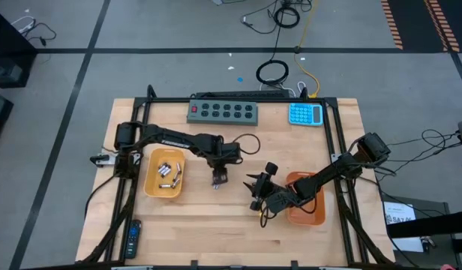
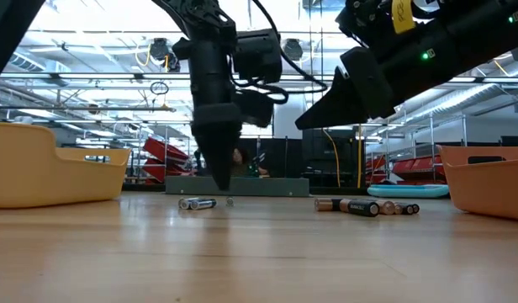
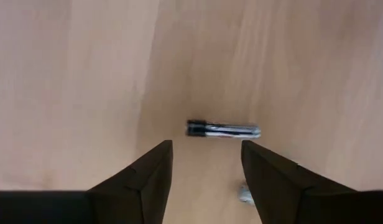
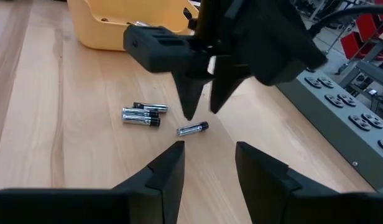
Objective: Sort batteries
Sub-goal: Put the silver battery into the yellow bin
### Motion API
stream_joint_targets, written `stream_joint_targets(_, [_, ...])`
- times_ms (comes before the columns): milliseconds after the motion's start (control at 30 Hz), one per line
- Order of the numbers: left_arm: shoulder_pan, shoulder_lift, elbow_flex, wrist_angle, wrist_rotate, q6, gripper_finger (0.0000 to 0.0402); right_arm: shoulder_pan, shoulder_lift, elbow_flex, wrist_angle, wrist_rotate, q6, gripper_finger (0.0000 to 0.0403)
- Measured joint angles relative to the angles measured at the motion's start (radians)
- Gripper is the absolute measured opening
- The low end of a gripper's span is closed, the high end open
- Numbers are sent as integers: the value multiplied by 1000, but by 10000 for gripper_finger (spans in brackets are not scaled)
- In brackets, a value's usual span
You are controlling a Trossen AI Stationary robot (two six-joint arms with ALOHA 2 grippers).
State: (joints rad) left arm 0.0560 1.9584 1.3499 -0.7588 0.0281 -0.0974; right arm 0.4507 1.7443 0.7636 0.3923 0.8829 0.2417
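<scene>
A small silvery battery with a dark end (image 3: 222,130) lies flat on the wooden table. My left gripper (image 3: 207,146) hangs open just above it, pointing down, and its fingers touch nothing. From the right wrist view, the left gripper (image 4: 201,112) stands over that battery (image 4: 193,129). A few more batteries (image 4: 142,115) lie side by side nearby. Others lie in the yellow tray (image 1: 165,174). My right gripper (image 4: 210,149) hovers open and empty to the right, above the table near the orange tray (image 1: 306,202).
A grey power strip (image 1: 223,112) and a blue calculator (image 1: 306,114) lie at the far edge. A dark remote (image 1: 133,237) lies near the front left corner. More loose batteries (image 2: 360,206) lie on the table between the trays.
</scene>
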Motion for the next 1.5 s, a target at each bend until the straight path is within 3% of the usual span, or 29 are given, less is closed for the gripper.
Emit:
stream_joint_targets(300, [-51,-3,0,-19,-76,592,200,0,0,0,-2,-2,5,134])
stream_joint_targets(667, [-113,-3,-1,20,-111,1110,200,0,0,0,-6,-2,19,134])
stream_joint_targets(867, [-105,0,-1,99,-113,1212,200,4,0,0,-10,-3,35,134])
stream_joint_targets(1500, [-87,36,-2,67,-111,1386,200,9,0,0,-28,-21,73,134])
